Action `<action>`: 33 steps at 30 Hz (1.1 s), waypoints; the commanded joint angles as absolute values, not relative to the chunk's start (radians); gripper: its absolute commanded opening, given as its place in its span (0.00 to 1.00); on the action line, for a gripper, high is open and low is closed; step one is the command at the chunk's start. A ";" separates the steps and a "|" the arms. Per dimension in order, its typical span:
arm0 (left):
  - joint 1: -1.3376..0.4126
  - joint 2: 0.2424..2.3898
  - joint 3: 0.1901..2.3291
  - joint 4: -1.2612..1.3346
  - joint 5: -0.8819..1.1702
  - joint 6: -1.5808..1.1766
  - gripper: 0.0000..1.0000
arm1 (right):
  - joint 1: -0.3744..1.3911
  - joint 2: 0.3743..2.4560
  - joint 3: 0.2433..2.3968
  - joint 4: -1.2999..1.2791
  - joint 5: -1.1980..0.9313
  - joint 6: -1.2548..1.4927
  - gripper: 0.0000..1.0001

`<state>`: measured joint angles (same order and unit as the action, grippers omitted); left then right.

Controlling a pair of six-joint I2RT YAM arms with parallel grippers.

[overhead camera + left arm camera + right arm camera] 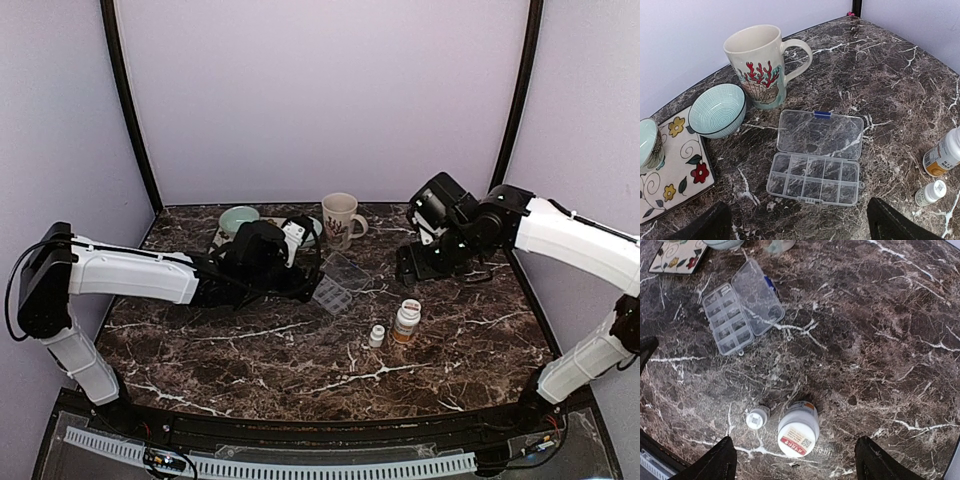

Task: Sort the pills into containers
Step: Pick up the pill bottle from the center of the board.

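Box (814, 159) open, lid flat, on surface (880, 75) near mug (760, 65). Left fingers (707, 225) spread wide above it, empty. Right fingers (720, 462) spread, empty, above bottle (798, 428) and vial (757, 417)

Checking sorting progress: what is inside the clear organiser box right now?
The organiser box lies open, its lid folded flat. Every compartment looks empty; the marble table shows through. Nothing covers any compartment.
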<state>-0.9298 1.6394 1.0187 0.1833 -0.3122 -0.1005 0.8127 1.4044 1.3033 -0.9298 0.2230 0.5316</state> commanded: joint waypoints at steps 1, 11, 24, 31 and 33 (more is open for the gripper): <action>-0.936 1.637 1.057 0.185 -0.312 -0.101 0.97 | 0.838 1.406 1.264 -0.981 0.161 0.565 0.82; -0.936 1.647 1.066 0.198 -0.295 -0.102 0.97 | 0.853 1.445 1.180 -0.928 0.096 0.579 0.80; -0.934 1.654 1.059 0.208 -0.283 -0.109 0.97 | 0.850 1.535 1.165 -0.900 0.096 0.546 0.80; -0.936 1.651 1.047 0.215 -0.281 -0.109 0.97 | 0.828 1.571 1.168 -0.887 0.100 0.527 0.80; -0.935 1.649 1.043 0.218 -0.280 -0.110 0.97 | 0.820 1.576 1.170 -0.882 0.098 0.523 0.79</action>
<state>-0.9298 1.6550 1.0447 0.1932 -0.2878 -0.1013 0.8360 1.5623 1.1683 -0.9112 0.0963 0.5426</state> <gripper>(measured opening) 0.970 0.796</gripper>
